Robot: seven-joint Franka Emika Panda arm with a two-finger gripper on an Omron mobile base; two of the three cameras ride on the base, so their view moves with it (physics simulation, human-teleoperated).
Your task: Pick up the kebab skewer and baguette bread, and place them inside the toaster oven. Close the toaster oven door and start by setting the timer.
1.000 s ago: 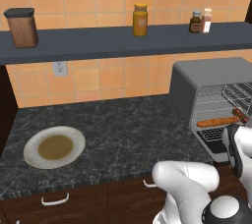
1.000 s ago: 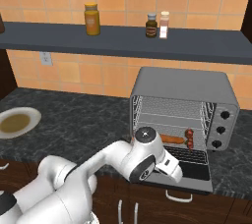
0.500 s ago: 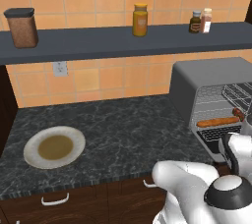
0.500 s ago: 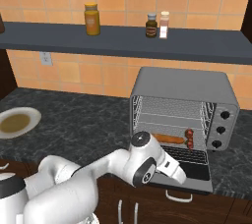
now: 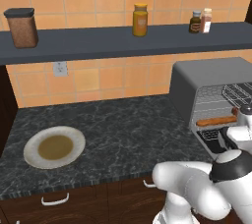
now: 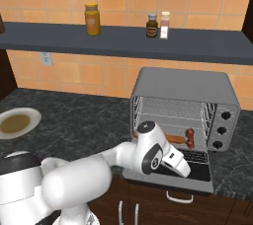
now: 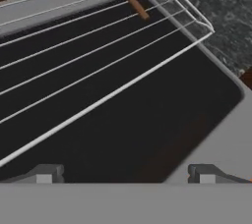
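Both foods lie inside the toaster oven [image 6: 185,91] — gripper [image 7: 125,179] spread, empty; hook under the lowered toaster oven door [image 6: 197,179], swing it up.

A round plate [image 5: 54,148] lies on the dark marbled worktop [image 5: 128,129]. On the shelf [image 5: 98,41] stand a brown canister [image 5: 21,27], an amber jar [image 5: 140,20] and two small bottles [image 5: 201,21].

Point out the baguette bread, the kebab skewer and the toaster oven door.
baguette bread [image 5: 216,120]: left base view, middle of the loaf on the rack.
kebab skewer [image 7: 134,3]: hand view, bare wooden stick end.
toaster oven door [image 6: 200,170]: right base view, dark glass of the lowered panel.
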